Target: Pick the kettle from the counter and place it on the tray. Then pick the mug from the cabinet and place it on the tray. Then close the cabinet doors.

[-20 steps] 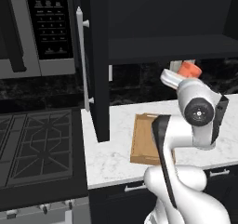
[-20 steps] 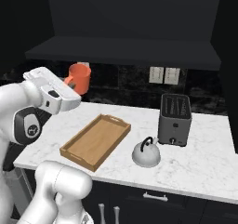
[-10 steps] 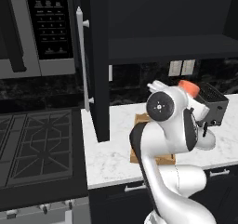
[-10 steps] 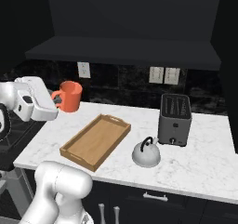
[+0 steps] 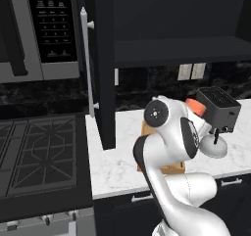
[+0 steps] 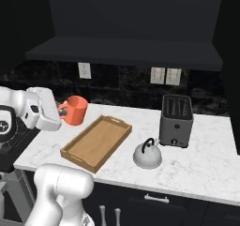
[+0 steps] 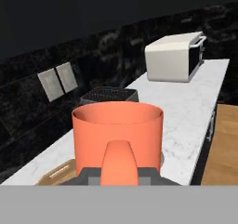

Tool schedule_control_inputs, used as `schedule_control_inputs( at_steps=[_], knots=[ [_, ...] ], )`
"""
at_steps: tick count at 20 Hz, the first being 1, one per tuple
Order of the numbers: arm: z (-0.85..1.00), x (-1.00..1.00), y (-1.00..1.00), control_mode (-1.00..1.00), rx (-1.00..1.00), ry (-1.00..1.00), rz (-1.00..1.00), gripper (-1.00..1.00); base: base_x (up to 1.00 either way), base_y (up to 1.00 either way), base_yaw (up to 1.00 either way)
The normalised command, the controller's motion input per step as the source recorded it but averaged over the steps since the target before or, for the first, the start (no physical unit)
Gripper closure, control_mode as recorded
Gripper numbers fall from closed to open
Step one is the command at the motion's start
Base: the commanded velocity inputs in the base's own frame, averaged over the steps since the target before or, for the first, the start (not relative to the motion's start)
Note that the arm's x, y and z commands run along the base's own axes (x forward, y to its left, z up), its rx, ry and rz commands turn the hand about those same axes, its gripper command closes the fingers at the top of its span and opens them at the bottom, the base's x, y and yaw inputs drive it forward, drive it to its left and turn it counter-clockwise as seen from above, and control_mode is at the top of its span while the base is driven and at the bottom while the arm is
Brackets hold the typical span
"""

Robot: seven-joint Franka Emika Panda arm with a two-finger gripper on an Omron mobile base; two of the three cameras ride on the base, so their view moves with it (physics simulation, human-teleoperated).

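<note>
Mug (image 6: 75, 110) gripped by handle in closed pincer (image 6: 62, 111), carried upright above worktop (image 6: 197, 150) just beyond left long side of tray, toward its back, clear of rim for lowering; kettle (image 6: 147, 154) on worktop beside tray.

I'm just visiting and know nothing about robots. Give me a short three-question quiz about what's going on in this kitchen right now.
1. True or false: the kettle already sits on the tray.
2. What is the tool holding?
A. the toaster
B. the mug
C. nothing
3. Fill in: the dark boxy appliance behind the kettle on the counter is a ______.

Key:
1. False. The kettle stands on the counter beside the tray, which has nothing on it.
2. B. The tool is shut on the handle of the orange-red mug, held up in the air near the tray's left side.
3. toaster.
</note>
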Motion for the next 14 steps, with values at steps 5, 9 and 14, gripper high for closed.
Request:
schedule_control_inputs(
  at_steps=[5,9,14],
  knots=[
    [-0.67,0.51,-0.03,-1.0,0.0,-0.01,0.0,1.0,0.0,0.0,0.0],
    [-0.68,0.48,-0.02,-1.0,0.0,-0.04,0.0,1.0,0.0,0.0,0.0],
    [-0.62,0.47,-0.05,-1.0,0.0,-0.02,-0.02,1.0,0.0,0.0,0.0]
  ],
)
